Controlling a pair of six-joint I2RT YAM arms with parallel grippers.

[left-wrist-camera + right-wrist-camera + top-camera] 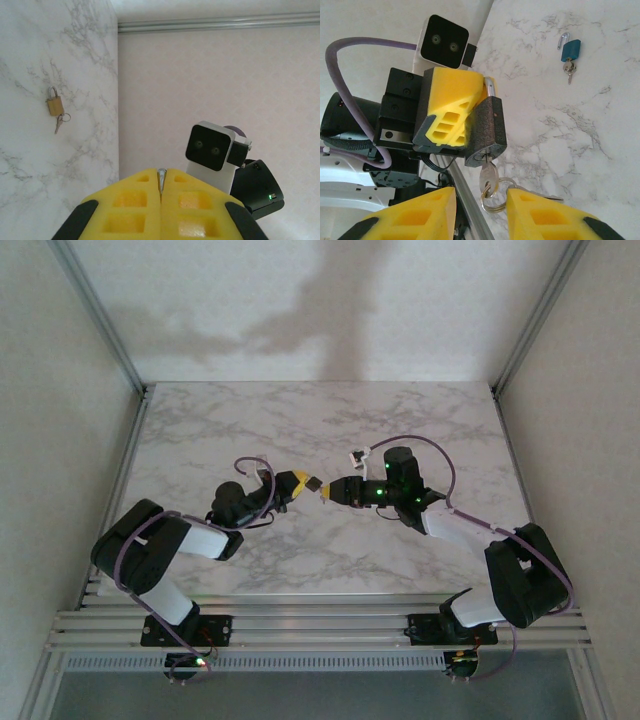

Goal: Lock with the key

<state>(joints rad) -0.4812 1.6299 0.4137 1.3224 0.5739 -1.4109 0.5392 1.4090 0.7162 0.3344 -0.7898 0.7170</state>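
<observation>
Black pebbled padlock (pixel 487 127), flat silvery key (pixel 488 176) in its keyhole.

The overhead view is dim and flat, lit softly from the near side; a broad, blurred grey shadow (pixel 320 310) lies on the far wall (pixel 470 300); the marble table (pixel 250 420) looks dull and even. Both wrist views are brighter; the black padlock (pixel 487 127) is crisp, its key (pixel 488 176) glinting faintly; the near yellow pads (pixel 415 220) look soft.
</observation>
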